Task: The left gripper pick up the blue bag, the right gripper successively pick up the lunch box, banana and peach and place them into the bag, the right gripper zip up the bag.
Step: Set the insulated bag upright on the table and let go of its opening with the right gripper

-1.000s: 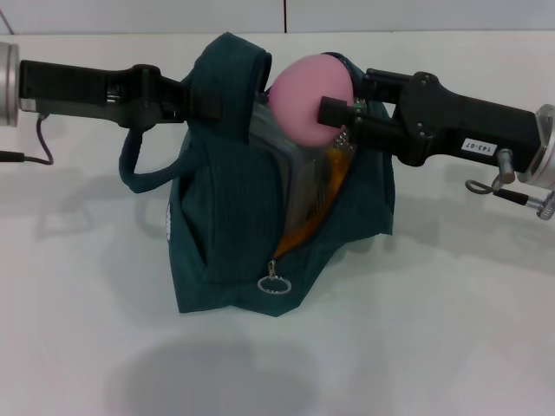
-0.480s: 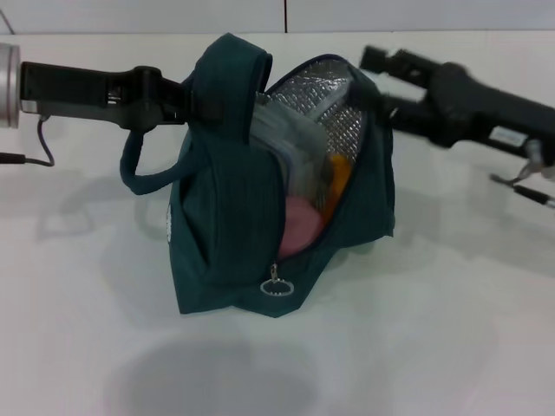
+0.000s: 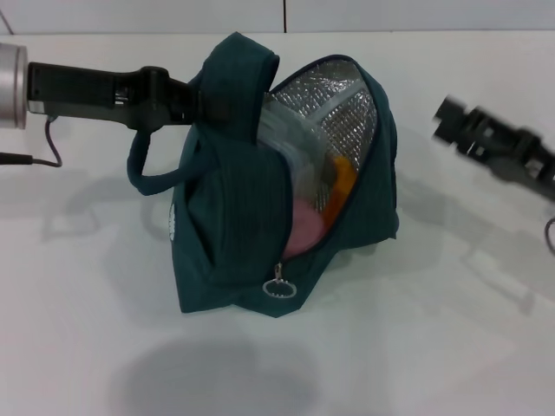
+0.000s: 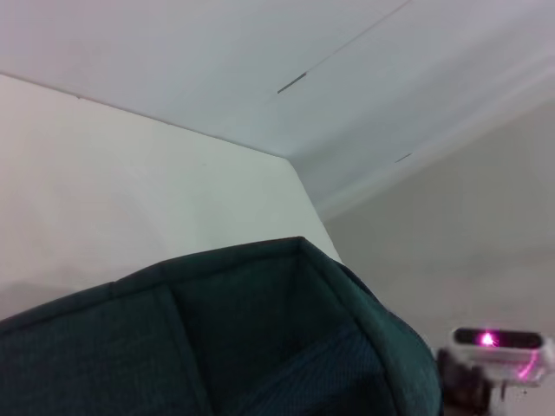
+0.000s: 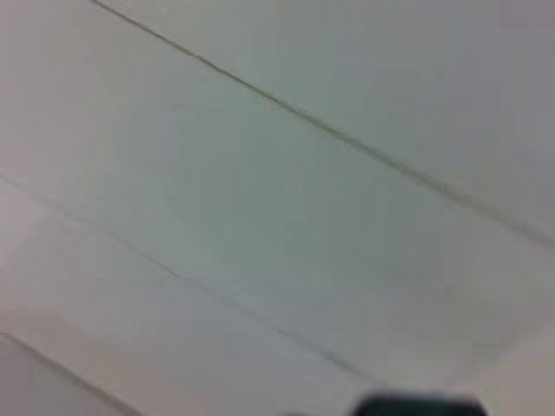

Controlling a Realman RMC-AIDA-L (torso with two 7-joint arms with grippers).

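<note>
a: where's your left gripper (image 3: pixel 204 95) right now?

b: it's up at the top of the blue bag (image 3: pixel 234 217), on the robot's left side of it. you can see its black body reaching in from the silver wrist, and its tip is buried in the folded fabric of the bag's upper handle. it looks clamped on that fabric, holding the top of the bag up, though the fingers themselves are hidden by the cloth. in the left wrist view you only get the dark teal top of the bag filling the lower part.

a: and the bag itself?

b: it stands on the white table (image 3: pixel 416 347), its base touching the surface, mouth open towards the right arm with the silver foil lining showing. the second loop handle hangs down on the left side. the zipper isn't closed; its metal ring pull (image 3: pixel 279 286) sits low at the front of the opening.

a: what's inside?

b: you've got the lunch box (image 3: pixel 290 139) standing on edge near the top of the opening, clear plastic against the foil. the banana (image 3: pixel 342 180) shows as an orange-yellow patch just beside it, lower down. the peach (image 3: pixel 303 227) sits below both, pink, near the bottom of the opening.

a: the right gripper (image 3: pixel 447 117)?

b: it's well apart from the bag, off to the robot's right, above the table. it's blurred, so you can't tell how its jaws stand. nothing shows in it.
</note>
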